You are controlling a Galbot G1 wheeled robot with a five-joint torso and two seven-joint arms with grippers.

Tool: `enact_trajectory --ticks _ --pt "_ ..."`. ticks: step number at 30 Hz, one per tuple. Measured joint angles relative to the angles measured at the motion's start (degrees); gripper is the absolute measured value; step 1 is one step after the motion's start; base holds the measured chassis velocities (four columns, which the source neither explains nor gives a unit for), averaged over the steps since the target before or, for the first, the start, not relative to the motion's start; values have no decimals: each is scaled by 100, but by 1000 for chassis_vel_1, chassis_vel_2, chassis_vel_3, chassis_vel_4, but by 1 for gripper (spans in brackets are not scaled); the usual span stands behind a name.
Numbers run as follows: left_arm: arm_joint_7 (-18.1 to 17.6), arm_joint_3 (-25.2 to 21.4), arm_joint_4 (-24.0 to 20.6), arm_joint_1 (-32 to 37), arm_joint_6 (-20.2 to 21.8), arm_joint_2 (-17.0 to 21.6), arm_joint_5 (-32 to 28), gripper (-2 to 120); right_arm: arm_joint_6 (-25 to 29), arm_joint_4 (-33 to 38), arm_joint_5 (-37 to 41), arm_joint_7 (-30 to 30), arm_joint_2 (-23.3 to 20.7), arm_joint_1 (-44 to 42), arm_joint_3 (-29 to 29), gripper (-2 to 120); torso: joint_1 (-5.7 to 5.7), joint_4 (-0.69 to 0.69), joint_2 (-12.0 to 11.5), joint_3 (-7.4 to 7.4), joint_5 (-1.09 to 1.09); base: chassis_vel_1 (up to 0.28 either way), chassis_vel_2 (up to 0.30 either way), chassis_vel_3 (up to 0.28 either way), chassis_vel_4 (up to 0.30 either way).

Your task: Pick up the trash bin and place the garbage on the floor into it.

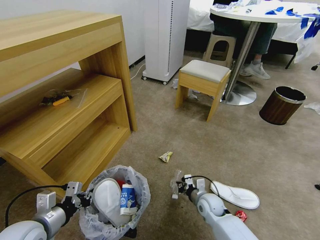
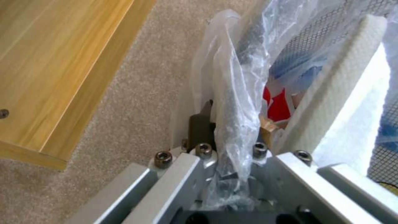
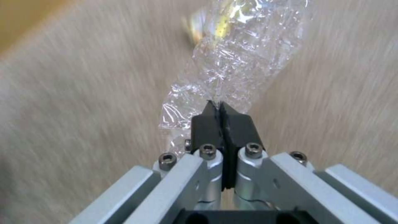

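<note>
The bin (image 1: 115, 203) is held above the carpet (image 1: 213, 146) near the shelf (image 1: 63, 106); its rim and bag are clamped by the left gripper (image 1: 85, 197). A slipper (image 1: 107, 200) and a carton (image 1: 128, 199) are seen inside it. A clear wrapper (image 3: 232, 68) is pinched between the closed fingers of the right gripper (image 1: 177, 187), beside the bin. A second slipper (image 1: 236, 194), a red wrapper (image 1: 241, 215) and a yellow wrapper (image 1: 166, 156) lie on the carpet.

Partial white letters "VE" on the blue-white carton (image 1: 128, 199) (rest unreadable)
</note>
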Motion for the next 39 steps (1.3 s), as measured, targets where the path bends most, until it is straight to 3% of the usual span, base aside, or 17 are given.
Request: enact_trajectory --ticks 4,10,14,16,22,24,25,28,33,36,39 --pt "-2 10 27 -7 3 0 1 0 72 640 -6 -282 -322 -66 205 0 0 1 0 0 0 0 0 0 0" --pt "-33 41 37 -21 7 -20 6 0 230 1871 124 -1218 -1310 56 486 0 1 0 0 0 -3 0 0 0 0" --pt "-35 44 38 -19 8 -42 16 0 378 2033 228 -1610 -1561 266 424 0 1 -1 0 0 1 0 0 0 0" --pt "-38 46 41 -6 9 -118 43 0 689 2055 328 -2331 -1784 1023 -211 0 1 1 0 0 0 0 0 0 0" --pt "-52 43 18 17 9 -198 62 0 701 2126 451 -2793 -1774 1785 -898 0 1 1 0 0 -1 0 0 0 0" --pt "-70 42 9 17 9 -225 73 0 714 2186 486 -3020 -1749 2384 -1540 0 1 0 0 1 -2 0 0 0 0" --pt "-70 42 9 17 9 -225 73 0 714 2186 486 -3020 -1749 2384 -1540 0 1 0 0 1 -2 0 0 0 0" --pt "-108 52 3 -4 9 -261 73 0 705 2205 575 -3033 -1619 2919 -2402 0 1 1 0 0 -2 0 0 0 0" --pt "-126 54 -1 -4 9 -271 72 0 641 2206 669 -2949 -1516 3229 -3198 0 1 2 0 0 -1 0 0 0 0" --pt "-142 53 -8 1 9 -220 66 0 569 2220 1036 -2753 -1612 3582 -4170 0 1 1 0 1 -2 0 0 0 0" --pt "-159 54 -23 -4 9 -209 54 0 573 2192 1047 -2748 -1656 3717 -4460 0 1 1 0 0 -2 0 0 0 0"
